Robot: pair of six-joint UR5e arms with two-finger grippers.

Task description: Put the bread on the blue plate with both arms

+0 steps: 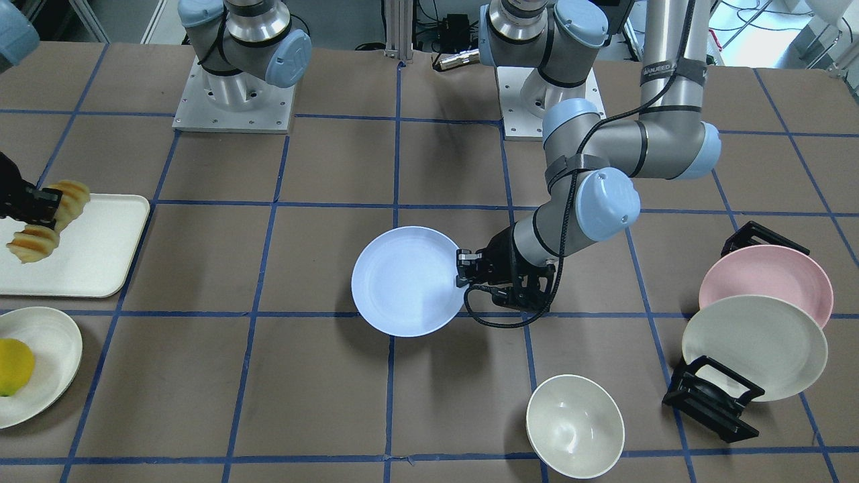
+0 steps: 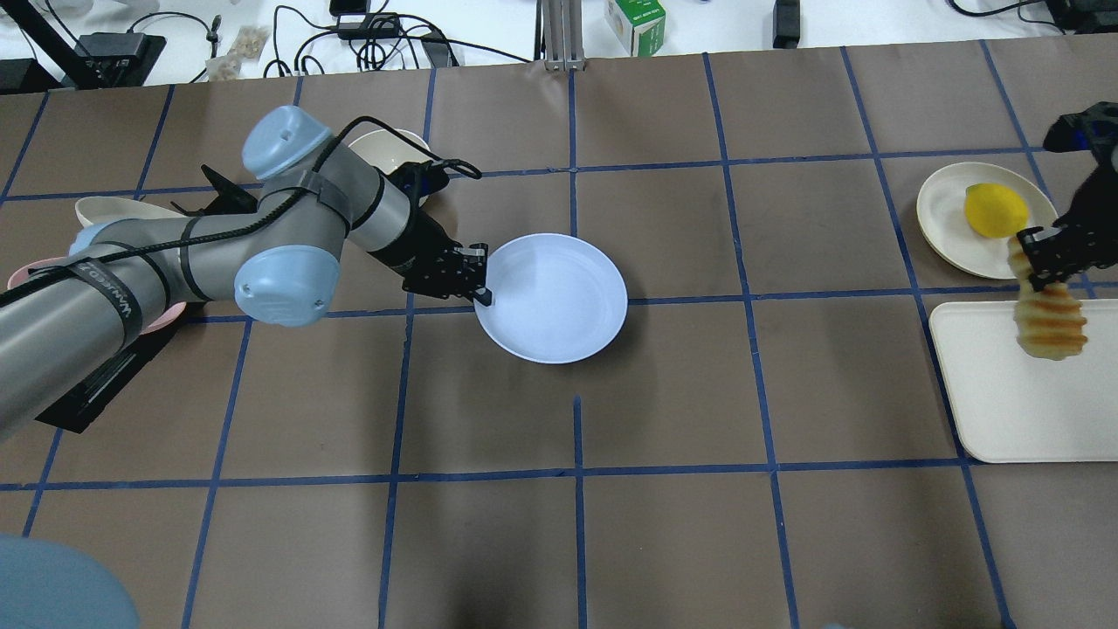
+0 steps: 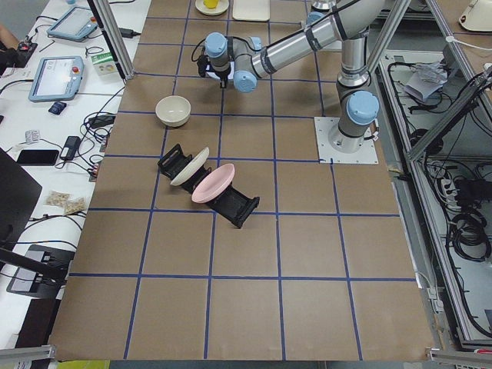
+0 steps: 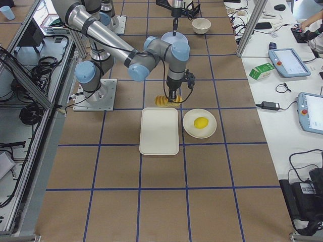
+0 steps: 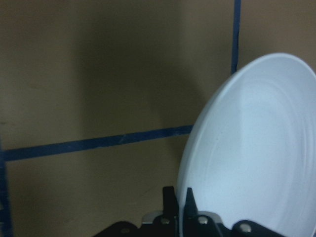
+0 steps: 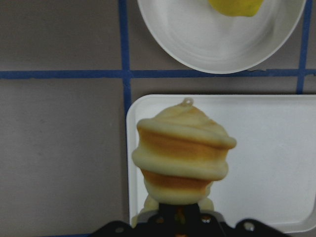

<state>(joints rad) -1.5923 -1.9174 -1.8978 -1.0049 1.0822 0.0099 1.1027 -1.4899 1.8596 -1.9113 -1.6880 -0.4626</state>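
Left claw (image 2: 479, 285): clamped on the rim of the blue plate (image 2: 559, 297), one finger over the edge and one under it. The wrist view shows the rim running in between the two fingers. The plate is at the centre of the overhead view, straddling a blue tape line, with nothing on it. It looks tilted from the wrist camera. Can't tell if it's off the table (image 2: 664, 542) or just resting on it. The left arm comes in from the left of the overhead view, elbow bent over the stand area.

Right claw (image 2: 1045, 255): closed on the bread (image 2: 1051, 319), gripping it around the middle. The loaf hangs out from the fingers, in the air, at the right edge of the overhead view. It's over the upper edge of the white tray (image 2: 1013, 411), not touching it. In the wrist view the bread sits above the tray's corner.

Bread and blue plate are well apart, at the right edge and the centre of the frame.

Just beyond the tray, upper right of the overhead view: a white plate (image 2: 942, 218) with a lemon (image 2: 996, 210) on it.

Front view, lower right: an empty white bowl (image 1: 575, 426) near the bottom edge. To its right a pink plate (image 1: 765, 275) and a cream plate (image 1: 755, 345) lean in a black rack (image 1: 711, 402), overlapping.
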